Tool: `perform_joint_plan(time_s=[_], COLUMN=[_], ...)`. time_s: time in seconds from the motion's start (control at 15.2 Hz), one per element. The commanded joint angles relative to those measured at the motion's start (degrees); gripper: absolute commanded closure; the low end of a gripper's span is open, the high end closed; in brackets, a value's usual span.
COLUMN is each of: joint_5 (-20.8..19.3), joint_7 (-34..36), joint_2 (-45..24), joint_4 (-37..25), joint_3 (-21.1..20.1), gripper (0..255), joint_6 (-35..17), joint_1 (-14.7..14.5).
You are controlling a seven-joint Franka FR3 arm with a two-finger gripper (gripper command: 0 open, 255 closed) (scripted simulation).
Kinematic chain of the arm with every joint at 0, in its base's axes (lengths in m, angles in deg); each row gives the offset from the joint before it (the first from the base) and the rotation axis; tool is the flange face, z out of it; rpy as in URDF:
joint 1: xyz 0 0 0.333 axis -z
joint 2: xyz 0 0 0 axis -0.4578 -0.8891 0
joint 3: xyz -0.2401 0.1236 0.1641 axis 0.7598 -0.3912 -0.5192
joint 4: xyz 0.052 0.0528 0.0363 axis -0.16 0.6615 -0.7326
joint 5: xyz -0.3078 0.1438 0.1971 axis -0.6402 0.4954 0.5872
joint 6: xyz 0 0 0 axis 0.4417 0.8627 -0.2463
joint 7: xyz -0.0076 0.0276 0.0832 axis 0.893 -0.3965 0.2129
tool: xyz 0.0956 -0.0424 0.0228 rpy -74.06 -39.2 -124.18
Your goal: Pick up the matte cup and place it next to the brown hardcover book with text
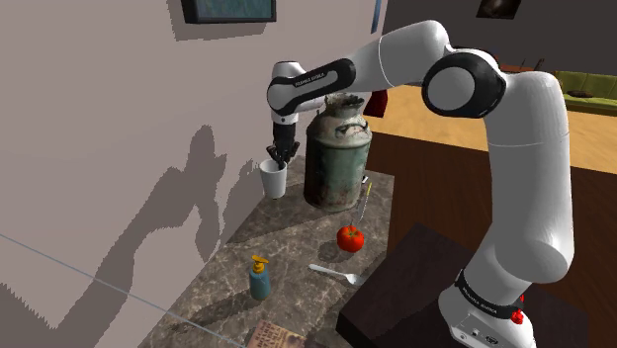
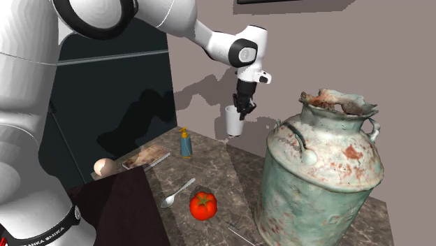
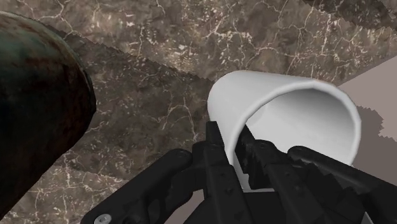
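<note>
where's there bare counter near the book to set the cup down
Bare marble lies between the book and the bottle, and a longer strip from the bottle up to the cup along the wall. Crowded around the tomato, spoon and can.

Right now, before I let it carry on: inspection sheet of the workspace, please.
Surface: dark marbled counter, set against a wall.
Job's things: white cup at the gripper, near the wall; book lying flat at the counter's other end.
Clutter: rusty milk can, tomato, spoon, blue bottle, egg-shaped thing.
Grippers: gripper shut on the cup's rim, one finger inside, one outside.
Cables: nothing seen.
Surroundings: plain wall, green sofa in the room beyond.
</note>
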Motion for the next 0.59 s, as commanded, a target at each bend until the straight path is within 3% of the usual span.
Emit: perform_joint_plan(time_s=[0.0,0.53], joint_5=[0.01,-0.16], joint_7=[1.82,10.49], joint_2=[2.36,8.62], joint_4=[3.94,13.66], joint_3=[-0.55,-3.41], gripper=[255,255], joint_6=[-1.80,-6.18], joint_1=[-1.38,-7.46])
